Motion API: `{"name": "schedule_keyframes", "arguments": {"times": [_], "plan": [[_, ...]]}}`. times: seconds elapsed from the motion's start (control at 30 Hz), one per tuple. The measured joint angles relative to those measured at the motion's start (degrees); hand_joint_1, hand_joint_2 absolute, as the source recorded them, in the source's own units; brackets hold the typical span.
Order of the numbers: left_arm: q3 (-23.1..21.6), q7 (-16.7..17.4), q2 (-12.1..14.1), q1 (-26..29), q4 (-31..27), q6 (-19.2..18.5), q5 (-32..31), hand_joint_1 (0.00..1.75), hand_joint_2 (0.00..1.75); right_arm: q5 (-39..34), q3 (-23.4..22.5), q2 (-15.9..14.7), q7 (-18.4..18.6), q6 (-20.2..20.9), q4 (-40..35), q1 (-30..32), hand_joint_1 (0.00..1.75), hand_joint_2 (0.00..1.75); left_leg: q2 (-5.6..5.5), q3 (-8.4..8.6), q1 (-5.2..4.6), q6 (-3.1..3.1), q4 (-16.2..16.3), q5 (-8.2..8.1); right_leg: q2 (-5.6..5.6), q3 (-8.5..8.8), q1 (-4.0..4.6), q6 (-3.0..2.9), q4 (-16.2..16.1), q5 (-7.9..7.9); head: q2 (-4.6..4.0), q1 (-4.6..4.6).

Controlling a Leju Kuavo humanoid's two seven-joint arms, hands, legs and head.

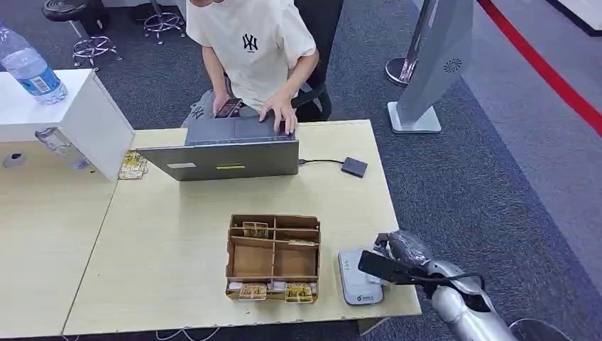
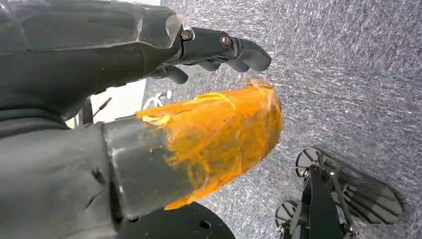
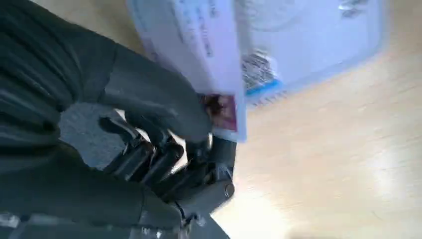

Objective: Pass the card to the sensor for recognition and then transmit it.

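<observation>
My right hand (image 1: 400, 249) hovers at the table's near right corner, beside the grey-white sensor pad (image 1: 358, 278). In the right wrist view, the thumb and fingers of the right hand (image 3: 189, 149) pinch a white card (image 3: 199, 45) printed with text and a small red picture. The card is tilted over the pale blue-white sensor (image 3: 318, 40); I cannot tell whether they touch. My left hand (image 2: 214, 50), its thumb wrapped in orange tape, hangs over grey carpet with fingers stretched out and nothing in them.
A cardboard compartment box (image 1: 273, 256) stands left of the sensor on the wooden table (image 1: 177, 234). Farther back are a laptop (image 1: 220, 160) with a person (image 1: 248, 50) typing, a black adapter (image 1: 354, 167) and a water bottle (image 1: 32, 71). A chair base (image 2: 338, 199) stands on the carpet.
</observation>
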Motion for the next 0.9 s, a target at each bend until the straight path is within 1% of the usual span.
{"name": "schedule_keyframes", "arguments": {"times": [0.2, 0.27, 0.4, 0.57, 0.6, 0.67, 0.73, 0.9], "plan": [[0.0, 0.3, -0.3, 0.1, 0.0, -0.1, -0.1, 0.00, 0.00, -0.2, 0.0, -0.3, -0.2, 0.5, 1.0, 0.1, 1.75, 1.75, 0.01, 0.01, 0.00, 0.00, 0.0, 0.00, 0.02, -0.01, 0.00, 0.00, 0.0, 0.00, 0.00, -0.02], [0.1, 0.3, -0.3, 0.2, 0.0, -0.1, -0.1, 0.00, 0.00, -1.2, -0.3, -0.3, -1.0, 0.8, 1.1, 0.1, 1.75, 1.75, 0.01, 0.00, 0.00, 0.00, 0.0, 0.00, 0.02, -0.02, 0.00, 0.00, 0.0, 0.00, 0.00, -0.02], [0.3, 0.3, -0.4, 0.3, 0.0, -0.1, -0.1, 0.00, 0.00, -4.9, -1.6, -0.2, -3.7, 0.6, 0.9, 0.3, 1.75, 1.75, 0.01, -0.01, 0.00, 0.00, 0.0, -0.01, 0.02, -0.02, 0.00, 0.00, 0.0, -0.01, 0.00, -0.04], [0.5, 0.2, -0.5, 0.3, 0.0, -0.1, -0.1, 0.00, 0.00, -5.9, -2.5, 0.5, -4.4, 0.4, 0.4, 0.5, 1.75, 1.75, 0.01, -0.01, 0.00, 0.00, 0.0, 0.00, 0.01, -0.02, 0.00, 0.00, 0.0, 0.00, 0.00, -0.02], [0.5, 0.2, -0.6, 0.3, 0.0, -0.1, -0.1, 0.00, 0.00, -6.4, -2.7, 0.6, -5.0, 0.0, 0.4, 0.6, 1.75, 1.75, 0.01, -0.01, 0.00, 0.00, 0.0, 0.00, 0.01, -0.02, 0.00, 0.00, 0.0, 0.00, 0.00, -0.04], [0.7, -0.1, -0.6, 0.3, 0.0, 0.0, -0.2, 0.00, 0.00, -7.7, -4.0, 1.7, -6.7, -2.5, -0.8, 1.3, 1.75, 1.75, 0.00, -0.02, 0.00, 0.00, 0.0, 0.00, 0.01, -0.02, 0.00, 0.00, 0.0, 0.00, 0.00, -0.02], [1.0, -0.3, -0.7, 0.3, 0.0, 0.2, -0.3, 0.00, 0.00, -8.7, -5.7, 3.7, -8.0, -5.4, -2.8, 1.9, 1.75, 1.75, 0.01, 0.00, 0.00, 0.00, 0.0, 0.00, 0.03, -0.02, 0.00, 0.00, 0.0, 0.00, 0.00, -0.04], [1.4, -0.5, -0.9, 0.3, 0.0, 0.3, -0.8, 0.00, 0.00, -11.0, -9.8, 7.7, -9.0, -10.4, -8.2, 3.1, 1.75, 1.75, 0.00, -0.01, 0.01, 0.00, 0.0, 0.00, 0.01, -0.03, 0.01, -0.01, 0.0, -0.02, 0.00, -0.02]]}}
